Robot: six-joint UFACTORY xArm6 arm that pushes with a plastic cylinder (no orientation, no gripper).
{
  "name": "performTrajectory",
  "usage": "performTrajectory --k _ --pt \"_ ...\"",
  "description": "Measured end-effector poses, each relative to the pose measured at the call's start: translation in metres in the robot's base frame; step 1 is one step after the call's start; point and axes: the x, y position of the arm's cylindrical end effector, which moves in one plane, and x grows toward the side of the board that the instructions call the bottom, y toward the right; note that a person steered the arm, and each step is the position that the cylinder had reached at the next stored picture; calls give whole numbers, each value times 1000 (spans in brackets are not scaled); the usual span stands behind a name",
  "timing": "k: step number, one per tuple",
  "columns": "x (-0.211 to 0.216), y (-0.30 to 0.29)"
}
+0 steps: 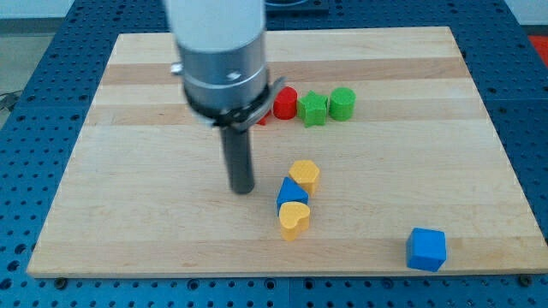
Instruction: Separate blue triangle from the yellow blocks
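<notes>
The blue triangle lies on the wooden board between two yellow blocks and touches both. One yellow block is just above and to its right. A yellow heart-shaped block is just below it. My tip rests on the board to the left of the blue triangle, a short gap away, touching no block.
A red cylinder, a green star-like block and a green cylinder stand in a row near the view's top. Another red block is partly hidden behind the arm. A blue cube sits at the bottom right.
</notes>
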Motion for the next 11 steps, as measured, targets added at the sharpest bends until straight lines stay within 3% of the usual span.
performTrajectory --k 1,4,7,11 --pt "19 -5" --pt "12 47" --pt "12 129" --pt "28 154"
